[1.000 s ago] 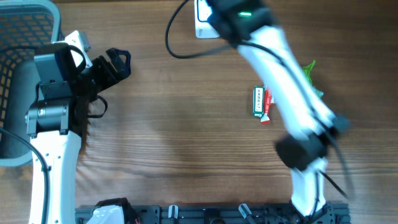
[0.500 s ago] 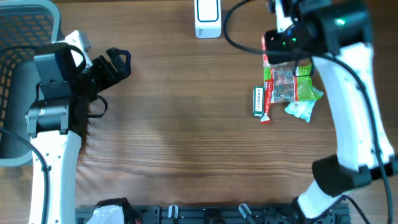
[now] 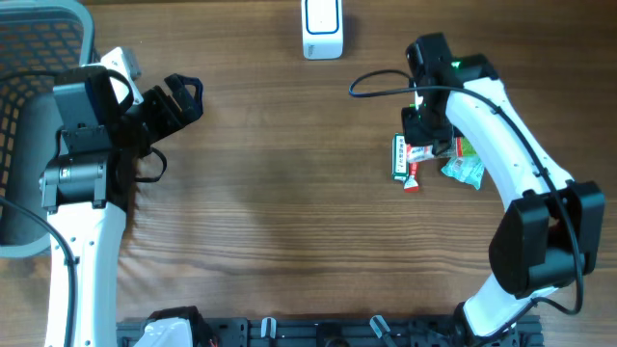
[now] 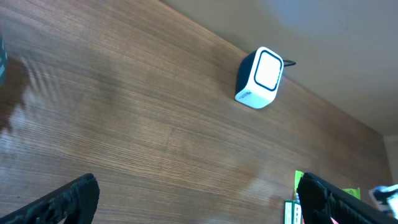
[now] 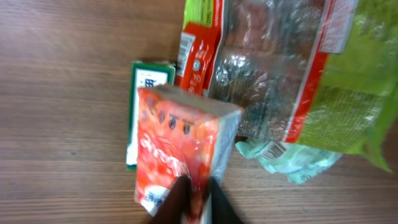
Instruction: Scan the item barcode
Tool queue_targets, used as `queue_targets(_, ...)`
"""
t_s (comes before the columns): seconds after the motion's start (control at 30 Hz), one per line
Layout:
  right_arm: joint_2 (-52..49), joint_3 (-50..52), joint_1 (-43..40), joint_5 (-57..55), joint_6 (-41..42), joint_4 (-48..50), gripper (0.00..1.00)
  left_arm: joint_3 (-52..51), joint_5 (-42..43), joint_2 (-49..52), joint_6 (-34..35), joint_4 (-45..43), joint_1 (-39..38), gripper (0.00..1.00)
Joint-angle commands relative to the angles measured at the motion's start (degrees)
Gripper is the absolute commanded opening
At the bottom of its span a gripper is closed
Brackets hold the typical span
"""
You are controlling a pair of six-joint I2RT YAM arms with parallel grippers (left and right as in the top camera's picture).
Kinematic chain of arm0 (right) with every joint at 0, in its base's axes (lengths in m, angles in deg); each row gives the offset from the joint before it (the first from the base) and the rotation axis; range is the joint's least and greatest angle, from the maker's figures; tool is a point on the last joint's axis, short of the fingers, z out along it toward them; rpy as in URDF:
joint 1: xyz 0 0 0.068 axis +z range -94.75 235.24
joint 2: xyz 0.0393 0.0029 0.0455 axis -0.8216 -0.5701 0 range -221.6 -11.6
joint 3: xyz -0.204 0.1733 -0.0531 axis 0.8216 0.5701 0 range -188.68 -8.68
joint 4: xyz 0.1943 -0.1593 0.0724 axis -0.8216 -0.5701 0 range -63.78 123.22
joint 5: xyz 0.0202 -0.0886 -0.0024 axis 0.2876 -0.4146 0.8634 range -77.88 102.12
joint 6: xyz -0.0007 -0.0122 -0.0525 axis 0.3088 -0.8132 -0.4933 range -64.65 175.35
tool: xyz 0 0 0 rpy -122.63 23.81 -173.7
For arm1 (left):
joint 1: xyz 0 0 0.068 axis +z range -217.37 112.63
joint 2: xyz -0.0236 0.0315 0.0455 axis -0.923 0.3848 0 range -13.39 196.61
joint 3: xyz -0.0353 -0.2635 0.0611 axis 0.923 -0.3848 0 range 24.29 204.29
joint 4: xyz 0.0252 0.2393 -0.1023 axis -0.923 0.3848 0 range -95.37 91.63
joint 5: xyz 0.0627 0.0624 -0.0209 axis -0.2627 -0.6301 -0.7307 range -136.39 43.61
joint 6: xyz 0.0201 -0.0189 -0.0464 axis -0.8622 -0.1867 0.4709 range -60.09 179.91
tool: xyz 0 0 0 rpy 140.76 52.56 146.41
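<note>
Against the overhead view of 0.5 s ago: right tool [image 3: 421, 143] brought down from higher in the upper right of the frame to the pile at right centre, arm now curved from the lower right edge up and over to it. Left tool [image 3: 181, 98] unchanged at upper left, beside the grey basket [image 3: 39, 39], spread wide. Broad bare surface [image 3: 270, 212] across the middle and lower left of the frame. Pile well apart from the scanner [image 3: 321, 29] at the top edge and from the left arm. Right arm's elbow near the right edge of the frame. Shown by the right wrist view alone: red packet [image 5: 180, 149] raised towards the lens over the pile, its lower edge pinched between the 2 dark fingers [image 5: 177, 200] at bottom centre, jaws drawn close on it. Cannot tell whether its far end touches the surface. Behind and to its left, a green box [image 5: 148, 81]. At upper right, a clear bag [image 5: 267, 68] with red and green print. At lower right, a pale green sachet [image 5: 292, 158] with a small white label. In the overhead view, most of the red packet hidden under the tool, only red slivers showing beside the green box. Shown by the left wrist view alone: the scanner's white face tilted towards that camera at upper centre, 2 dark finger ends at the bottom corners, and a sliver of the pile at the lower right corner.
</note>
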Motion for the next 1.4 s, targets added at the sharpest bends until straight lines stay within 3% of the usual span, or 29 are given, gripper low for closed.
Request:
queue_targets(0.0, -0.2, 0.9, -0.1, -0.7, 0.9, 0.8, 0.5, 0.0, 0.7, 0.1, -1.2, -0.2, 0.3, 1.0)
queue_targets(0.03, -0.2, 0.8, -0.1, -0.7, 0.9, 0.8, 0.76, 0.0, 0.7, 0.1, -1.2, -0.2, 0.3, 1.0)
queue_targets(0.07, -0.1, 0.7, -0.1, -0.6, 0.9, 0.8, 0.87, 0.0, 0.7, 0.1, -1.2, -0.2, 0.3, 1.0)
queue_targets(0.17, 0.0, -0.6, -0.1, -0.5, 0.5, 0.1, 1.0, 0.0, 0.7, 0.1, -1.2, -0.2, 0.3, 1.0)
queue_targets(0.37, 0.0, -6.3, -0.1, 6.4, -3.6, 0.4, 1.0, 0.0, 0.7, 0.1, -1.2, -0.2, 0.3, 1.0)
queue_targets(1.03, -0.1, -7.0, -0.1, 6.5, -3.5, 18.9, 1.0, 0.0, 0.7, 0.1, -1.2, -0.2, 0.3, 1.0)
queue_targets(1.37, -0.2, -7.0, -0.1, 6.5, -3.5, 19.6, 1.0, 0.0, 0.7, 0.1, -1.2, -0.2, 0.3, 1.0)
